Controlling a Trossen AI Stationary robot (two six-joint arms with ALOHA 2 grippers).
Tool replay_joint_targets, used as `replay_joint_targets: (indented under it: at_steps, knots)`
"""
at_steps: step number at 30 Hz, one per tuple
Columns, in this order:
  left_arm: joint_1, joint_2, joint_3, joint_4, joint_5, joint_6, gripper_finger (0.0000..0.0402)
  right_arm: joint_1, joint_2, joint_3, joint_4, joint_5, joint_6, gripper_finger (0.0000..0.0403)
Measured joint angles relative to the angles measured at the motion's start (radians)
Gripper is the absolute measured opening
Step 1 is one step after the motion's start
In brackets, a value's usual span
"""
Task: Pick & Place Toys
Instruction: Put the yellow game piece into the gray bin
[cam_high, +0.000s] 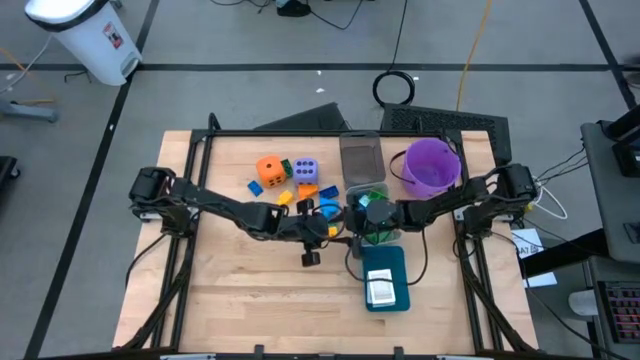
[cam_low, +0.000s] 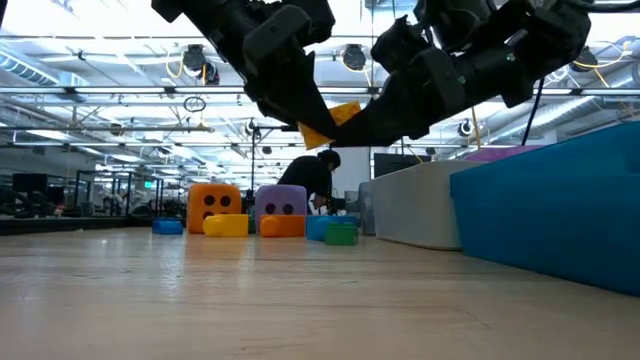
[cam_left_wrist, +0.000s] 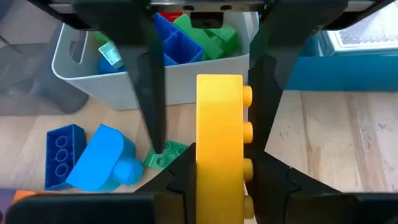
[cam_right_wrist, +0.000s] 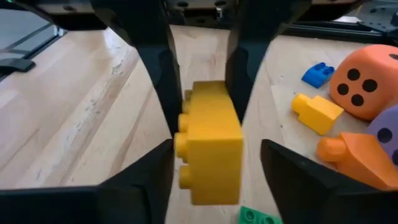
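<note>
The table (cam_high: 250, 290) fills the middle of the high view, and both arms meet just right of its centre, beside the grey bin (cam_left_wrist: 186, 87) that already holds blue and green blocks. In the low view, the yellow block (cam_left_wrist: 217, 137) hangs in the upper middle of the frame, well above the wood.

The left gripper (cam_left_wrist: 219, 180) is clamped on one end of that block. The right gripper (cam_right_wrist: 214, 149) stands around the other end with its fingers spread and gaps showing on both sides, so it is not yet gripping. This looks like a hand-over in mid-air.

The main risk is timing. If the left lets go before the right has pinched firmly, the block would likely drop onto the loose blue and green pieces (cam_left_wrist: 166, 155) below rather than into the bin.

A second risk is an off-centre pinch. The right fingers sit near the studded side, and closing on the studs could twist the block or squeeze it out sideways.

Smallest concern: the two sets of fingers are crowded on one short block and could knock each other.
</note>
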Motion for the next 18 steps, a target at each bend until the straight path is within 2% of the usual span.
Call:
replay_joint_targets:
  at_steps: [10, 14, 18]
  knots:
    - [0.0, 0.0, 0.001, -0.008, 0.001, -0.006, 0.01, -0.002, -0.007, -0.001, 0.002, -0.047, -0.018, 0.009]
    - [-0.001, 0.0, 0.001, -0.01, 0.002, -0.017, 0.0134, -0.001, -0.007, -0.001, 0.002, -0.052, -0.042, 0.0067]
    - [-0.002, 0.0, 0.0, -0.006, 0.008, -0.019, 0.0175, -0.002, -0.01, -0.002, -0.002, -0.052, -0.046, 0.0065]
